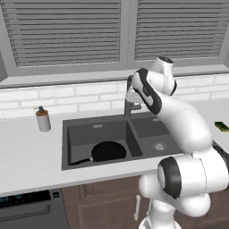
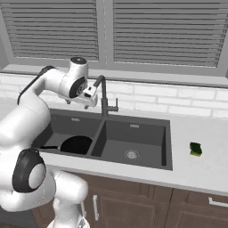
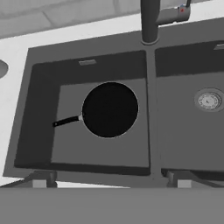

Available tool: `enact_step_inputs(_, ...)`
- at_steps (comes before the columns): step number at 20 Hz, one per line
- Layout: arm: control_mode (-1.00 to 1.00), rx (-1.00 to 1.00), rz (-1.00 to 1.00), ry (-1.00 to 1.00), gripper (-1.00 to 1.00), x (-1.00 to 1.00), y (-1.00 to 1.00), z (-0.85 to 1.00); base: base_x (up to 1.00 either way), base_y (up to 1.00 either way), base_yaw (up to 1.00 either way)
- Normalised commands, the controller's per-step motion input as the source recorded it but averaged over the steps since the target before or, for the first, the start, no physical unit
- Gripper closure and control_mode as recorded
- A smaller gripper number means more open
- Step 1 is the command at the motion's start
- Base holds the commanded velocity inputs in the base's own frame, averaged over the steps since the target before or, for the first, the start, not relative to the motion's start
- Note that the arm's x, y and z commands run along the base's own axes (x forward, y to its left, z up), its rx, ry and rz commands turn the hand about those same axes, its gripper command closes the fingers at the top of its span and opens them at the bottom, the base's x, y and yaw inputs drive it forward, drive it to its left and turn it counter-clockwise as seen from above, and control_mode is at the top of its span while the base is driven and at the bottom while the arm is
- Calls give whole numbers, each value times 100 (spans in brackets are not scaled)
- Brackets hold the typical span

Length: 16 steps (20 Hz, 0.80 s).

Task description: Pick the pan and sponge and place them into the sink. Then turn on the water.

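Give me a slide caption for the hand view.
Looking down from the claw: pan lying in the sink's left basin, handle pointing left, faucet at the back.

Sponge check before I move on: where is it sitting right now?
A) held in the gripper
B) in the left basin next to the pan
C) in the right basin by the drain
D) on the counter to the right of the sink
D. The green sponge lies on the white counter past the right rim of the sink, while the pan sits alone in the left basin.
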Motion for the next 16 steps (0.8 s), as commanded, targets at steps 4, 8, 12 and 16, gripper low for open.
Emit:
enact_step_inputs(4, -100, -12, 25, 0, -100, -21, -85, 38, 0, 0, 0)
enact_step_inputs(8, -100, -2, 23, 15, -100, 7, -96, -25, 0, 0, 0)
enact_step_inputs(12, -100, 0, 18, 1, -100, 6, -100, -22, 0, 0, 0)
enact_step_inputs(16, -100, 0, 15, -1, -100, -4, -100, 0, 0, 0, 0)
